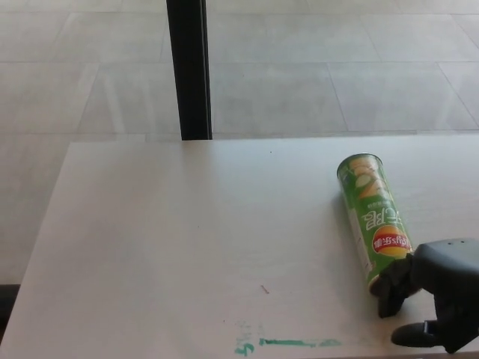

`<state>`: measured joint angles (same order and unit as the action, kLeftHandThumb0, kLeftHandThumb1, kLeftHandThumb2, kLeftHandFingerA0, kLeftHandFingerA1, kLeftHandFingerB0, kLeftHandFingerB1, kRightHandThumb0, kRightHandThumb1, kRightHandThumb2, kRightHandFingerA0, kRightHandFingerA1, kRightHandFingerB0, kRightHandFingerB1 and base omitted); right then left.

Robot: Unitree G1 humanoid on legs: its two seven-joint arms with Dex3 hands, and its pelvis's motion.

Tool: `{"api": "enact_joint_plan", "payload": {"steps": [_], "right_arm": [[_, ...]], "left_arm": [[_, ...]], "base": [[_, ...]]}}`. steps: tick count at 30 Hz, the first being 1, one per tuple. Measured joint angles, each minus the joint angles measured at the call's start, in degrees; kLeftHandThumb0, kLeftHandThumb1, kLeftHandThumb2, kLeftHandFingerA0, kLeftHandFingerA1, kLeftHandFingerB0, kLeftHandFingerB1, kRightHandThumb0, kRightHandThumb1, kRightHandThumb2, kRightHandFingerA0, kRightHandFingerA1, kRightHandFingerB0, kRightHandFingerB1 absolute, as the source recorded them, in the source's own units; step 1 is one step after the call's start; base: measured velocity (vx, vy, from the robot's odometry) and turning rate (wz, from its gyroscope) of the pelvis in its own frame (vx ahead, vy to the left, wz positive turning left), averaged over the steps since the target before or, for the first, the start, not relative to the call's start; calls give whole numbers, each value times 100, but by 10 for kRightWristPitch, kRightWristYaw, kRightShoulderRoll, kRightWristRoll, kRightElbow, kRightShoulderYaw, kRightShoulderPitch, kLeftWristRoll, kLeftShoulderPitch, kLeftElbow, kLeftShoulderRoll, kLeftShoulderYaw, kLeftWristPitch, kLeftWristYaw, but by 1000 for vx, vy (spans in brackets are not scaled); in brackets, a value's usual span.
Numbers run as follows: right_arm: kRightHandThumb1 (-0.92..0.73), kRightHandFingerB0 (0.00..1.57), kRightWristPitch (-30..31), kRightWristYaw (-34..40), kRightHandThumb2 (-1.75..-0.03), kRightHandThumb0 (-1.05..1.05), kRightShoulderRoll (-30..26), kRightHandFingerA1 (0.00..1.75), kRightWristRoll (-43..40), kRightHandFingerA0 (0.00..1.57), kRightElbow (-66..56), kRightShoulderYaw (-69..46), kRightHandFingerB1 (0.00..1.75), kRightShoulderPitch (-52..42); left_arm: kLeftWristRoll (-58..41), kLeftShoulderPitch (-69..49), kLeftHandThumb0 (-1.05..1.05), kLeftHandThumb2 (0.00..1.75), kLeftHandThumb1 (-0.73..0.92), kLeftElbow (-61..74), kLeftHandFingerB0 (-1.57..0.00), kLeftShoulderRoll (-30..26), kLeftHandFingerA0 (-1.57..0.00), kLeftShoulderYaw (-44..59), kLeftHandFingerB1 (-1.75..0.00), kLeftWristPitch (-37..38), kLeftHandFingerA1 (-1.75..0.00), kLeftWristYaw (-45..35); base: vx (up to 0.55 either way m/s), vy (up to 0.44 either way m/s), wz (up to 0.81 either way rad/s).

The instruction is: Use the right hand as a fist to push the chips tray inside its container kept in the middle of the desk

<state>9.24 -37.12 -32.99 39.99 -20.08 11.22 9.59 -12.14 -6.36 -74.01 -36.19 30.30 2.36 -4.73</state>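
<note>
One green chips can [373, 217] only, lying on its side toward the right of the desk [187, 239] rather than at its middle, closed end pointing away, near end touching the right hand [438, 295]. Curled down there into a loose fist, with fingers [391, 292] bent in against the mouth of the can and thumb jutting out lower, clamped on nothing. Cannot tell how far out the tray sits, hidden as it is behind the knuckles. Nothing of the left hand in view, so no bracing of the far end. Likely to go wrong in three ways: pushing off the long axis and so rolling or swinging the round can sideways; sliding the whole can across the smooth top instead of seating the tray, for want of any stop behind it; catching a fingertip on the rim and denting it or jamming the tray askew. Best guarded against by a straight, slow push square to the mouth.
</note>
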Motion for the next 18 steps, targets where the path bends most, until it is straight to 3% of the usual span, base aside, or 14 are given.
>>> {"api": "enact_joint_plan", "payload": {"steps": [1, 2, 6, 7, 8, 9, 10, 11, 12, 13, 15, 16, 18], "right_arm": [[-67, 73, 2, -7, -61, -81, -5, 79, -7, 101, -10, -9, 56, -1], [-67, 75, 5, -14, -61, -81, -10, 78, -14, 105, -18, -19, 56, -2], [-69, 72, 11, -39, -61, -78, -24, 86, -48, 98, -42, -67, 61, -3], [-51, 67, 12, -44, -92, -78, -27, 89, -56, 93, -46, -80, 67, -4], [-56, 65, 13, -48, -106, -63, -29, 90, -64, 90, -49, -94, 70, -5], [-70, 69, 14, -51, -62, -70, -31, 88, -72, 96, -51, -113, 60, -6], [-71, 68, 15, -53, -61, -67, -31, 91, -80, 96, -52, -131, 61, -8], [-53, 65, 16, -54, -93, -68, -31, 98, -87, 96, -52, -148, 67, -9], [-53, 65, 16, -55, -93, -68, -31, 98, -95, 96, -52, -171, 67, -10], [-70, 69, 16, -55, -61, -62, -31, 99, -101, 94, -52, -185, 55, -11], [-72, 61, 16, -53, -62, -60, -28, 110, -113, 88, -51, -220, 58, -13], [-73, 60, 16, -51, -63, -59, -25, 116, -118, 88, -50, -238, 61, -14], [-73, 61, 15, -42, -63, -58, -13, 114, -127, 89, -39, -272, 61, -15]], "left_arm": [[0, 0, -71, 112, 74, 0, -46, 0, -60, 0, -62, 0, -73, 0], [0, 0, -74, 71, 92, 0, -48, 0, -58, 0, -51, 0, -65, 0], [0, 0, -75, 71, 92, -1, -46, 0, -56, 0, -49, 0, -63, 0], [0, 0, -75, 69, 92, -1, -47, 0, -58, 0, -49, 0, -65, 0], [0, 0, -74, 70, 92, -1, -47, 0, -55, 0, -50, 0, -62, 0], [0, 0, -73, 68, 92, -1, -49, 0, -56, 0, -50, 0, -63, 0], [0, 0, -73, 68, 92, -1, -51, 0, -57, 0, -51, 0, -63, 0], [0, -1, -79, 88, 75, -1, -50, 0, -56, 0, -56, 0, -66, 0], [0, 0, -79, 88, 75, -1, -50, 0, -56, 0, -56, 0, -66, 0], [0, -1, -73, 69, 92, -1, -53, 0, -58, 1, -52, 0, -64, 0], [0, -1, -76, 68, 92, -1, -53, 0, -60, 1, -52, 0, -66, 0], [0, -1, -75, 69, 92, -1, -44, 0, -57, 1, -49, 0, -64, 0], [0, -1, -74, 69, 92, -1, -41, 0, -57, 1, -48, 0, -64, 0]], "base": [[0, 0, 0], [0, 0, 0], [0, 0, 0], [0, 0, 0], [0, 0, 0], [0, 0, 0], [0, 0, 0], [0, 0, 0], [0, 0, 0], [0, 0, 0], [0, 0, 0], [0, 0, 0], [0, 0, 0]]}}
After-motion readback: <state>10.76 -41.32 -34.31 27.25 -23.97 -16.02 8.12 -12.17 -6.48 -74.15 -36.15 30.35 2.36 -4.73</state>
